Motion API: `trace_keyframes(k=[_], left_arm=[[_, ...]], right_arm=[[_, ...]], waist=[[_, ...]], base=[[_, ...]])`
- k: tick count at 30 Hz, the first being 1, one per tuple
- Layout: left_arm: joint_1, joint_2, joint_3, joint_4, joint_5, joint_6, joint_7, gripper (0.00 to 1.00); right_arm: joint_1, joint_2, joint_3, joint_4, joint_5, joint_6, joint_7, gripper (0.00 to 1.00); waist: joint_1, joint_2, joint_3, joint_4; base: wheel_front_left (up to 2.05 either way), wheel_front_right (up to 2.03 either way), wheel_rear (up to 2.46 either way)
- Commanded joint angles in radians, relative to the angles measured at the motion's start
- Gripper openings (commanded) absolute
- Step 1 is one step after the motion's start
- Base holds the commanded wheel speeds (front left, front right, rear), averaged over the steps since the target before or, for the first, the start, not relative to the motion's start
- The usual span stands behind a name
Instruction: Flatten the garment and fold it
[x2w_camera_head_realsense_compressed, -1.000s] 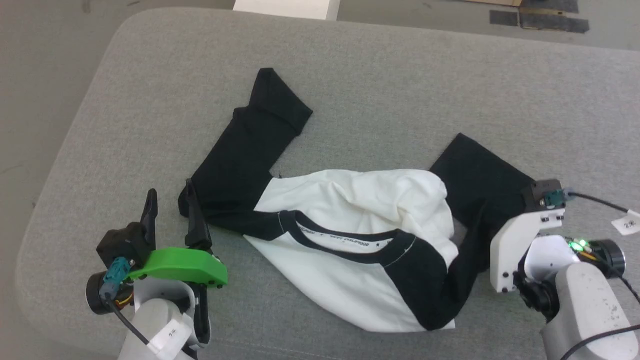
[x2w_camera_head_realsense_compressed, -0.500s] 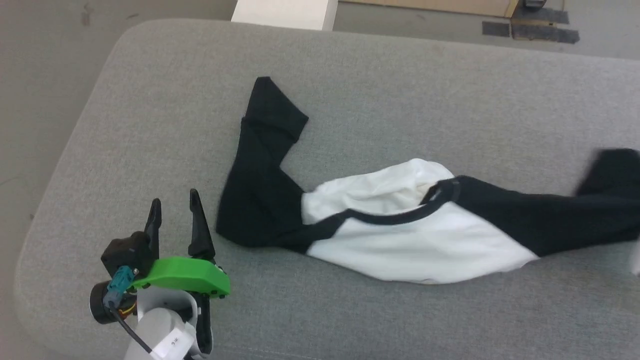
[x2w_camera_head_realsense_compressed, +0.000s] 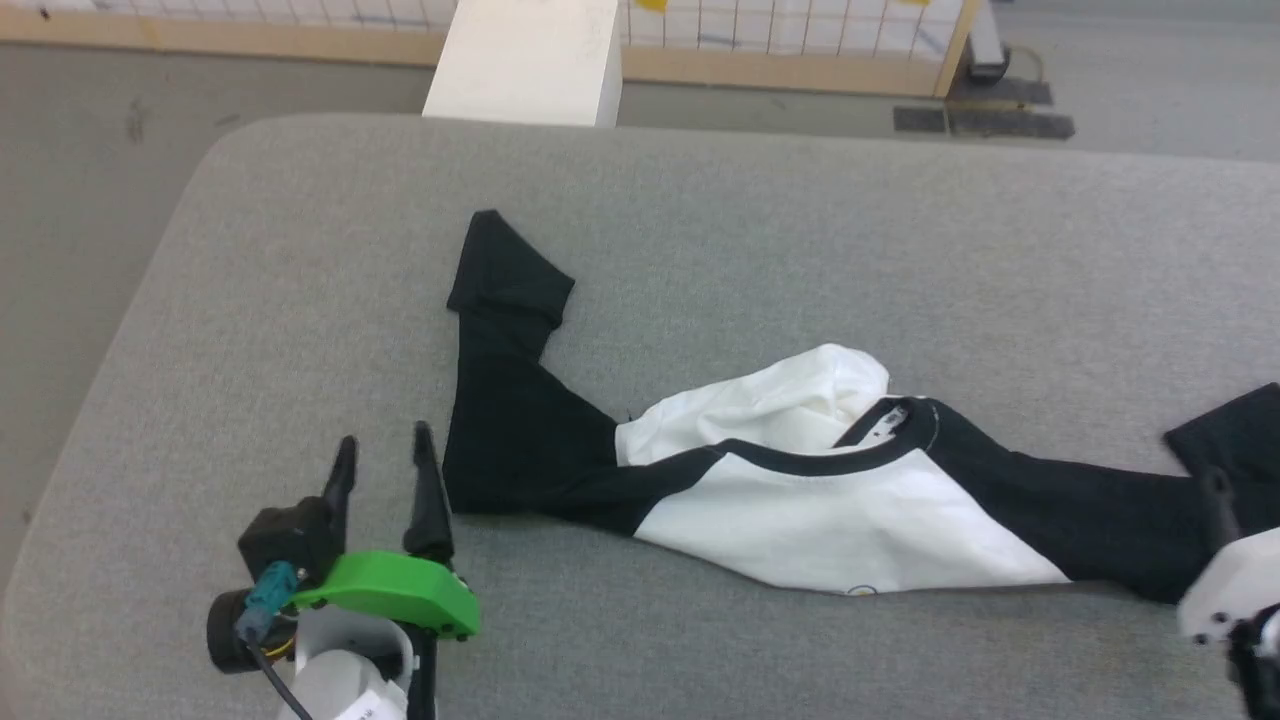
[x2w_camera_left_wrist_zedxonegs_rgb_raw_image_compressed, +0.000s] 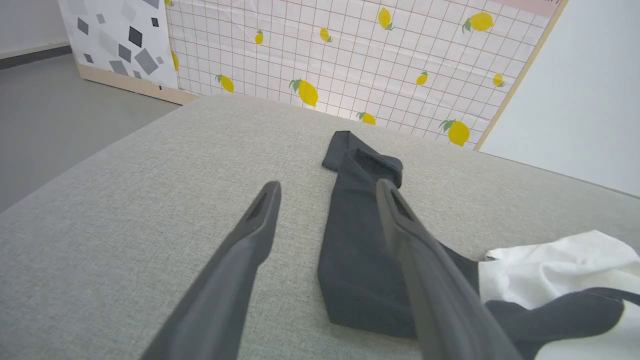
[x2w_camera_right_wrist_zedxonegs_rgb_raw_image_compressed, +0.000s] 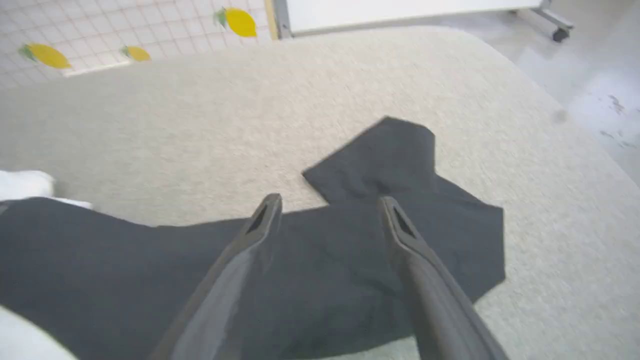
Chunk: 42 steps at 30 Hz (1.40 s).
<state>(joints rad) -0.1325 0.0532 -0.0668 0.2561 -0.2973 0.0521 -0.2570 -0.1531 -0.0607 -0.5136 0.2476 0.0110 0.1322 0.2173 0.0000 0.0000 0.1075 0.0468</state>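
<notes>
Both pairs of jaws stand wide and empty. The garment (x2w_camera_head_realsense_compressed: 840, 510) lies bunched, one sleeve (x2w_camera_head_realsense_compressed: 500, 400) just right of your left gripper (x2w_camera_head_realsense_compressed: 385, 435), the other under your right gripper (x2w_camera_right_wrist_zedxonegs_rgb_raw_image_compressed: 327, 200). Flattening stage, I'd say — next, spread the crumpled white body.

One sleeve of the garment (x2w_camera_head_realsense_compressed: 850, 510) runs off the head view's right edge; its lettering seems illegible.
</notes>
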Motion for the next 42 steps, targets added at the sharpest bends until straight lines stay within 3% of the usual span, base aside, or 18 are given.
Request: trace_keyframes(k=[1,5,12,19,26,28,29,33,38,42], left_arm=[[0.008,-0.003,-0.012,0.001,0.004,-0.014,-0.005,1.0],[-0.026,-0.003,-0.093,-0.008,0.014,-0.075,0.037,1.0],[-0.162,-0.003,-0.267,0.026,-0.024,-0.151,0.262,1.0],[-0.295,-0.002,-0.365,0.119,-0.1,-0.17,0.567,1.0],[-0.339,0.024,-0.398,0.153,-0.133,-0.169,0.818,1.0],[-0.337,0.033,-0.408,0.14,-0.144,-0.171,0.863,0.27],[-0.334,0.037,-0.411,0.127,-0.149,-0.172,0.873,0.0],[-0.319,0.051,-0.431,0.083,-0.162,-0.175,0.887,0.0],[-0.291,0.068,-0.494,-0.007,-0.192,-0.181,0.832,0.0],[-0.227,0.127,-0.592,-0.145,-0.217,-0.182,0.819,0.0]], right_arm=[[0.033,0.006,0.046,-0.034,0.028,-0.002,-0.05,1.0],[0.127,0.01,0.211,-0.131,0.104,-0.002,-0.152,1.0],[0.194,0.01,0.407,-0.232,0.095,-0.002,-0.272,1.0],[0.162,0.01,0.527,-0.253,0.089,-0.002,-0.342,1.0],[0.143,0.01,0.571,-0.243,0.105,-0.002,-0.346,1.0],[0.141,0.01,0.575,-0.24,0.112,-0.002,-0.349,1.0],[0.14,0.01,0.576,-0.238,0.115,-0.002,-0.35,1.0],[0.136,0.01,0.572,-0.229,0.13,-0.002,-0.35,1.0],[0.131,0.01,0.569,-0.225,0.136,-0.002,-0.345,1.0],[0.135,0.01,0.558,-0.226,0.135,-0.002,-0.336,1.0]], waist=[[0.0,0.0,-0.028,-0.021],[0.0,0.0,-0.04,-0.035],[0.0,0.0,-0.022,-0.065],[0.0,0.0,0.019,-0.109],[0.0,0.0,0.039,-0.144],[0.0,0.0,0.041,-0.149],[0.0,0.0,0.041,-0.15],[0.0,0.0,0.036,-0.141],[0.0,0.0,0.017,-0.126],[0.0,0.0,-0.002,-0.111]], base=[[0.0,0.0,0.0],[0.0,0.0,0.0],[0.0,0.0,0.0],[0.0,0.0,0.0],[0.0,0.0,0.0],[0.0,0.0,0.0],[0.0,0.0,0.0],[0.0,0.0,0.0],[0.0,0.0,0.0],[0.0,0.0,0.0]])
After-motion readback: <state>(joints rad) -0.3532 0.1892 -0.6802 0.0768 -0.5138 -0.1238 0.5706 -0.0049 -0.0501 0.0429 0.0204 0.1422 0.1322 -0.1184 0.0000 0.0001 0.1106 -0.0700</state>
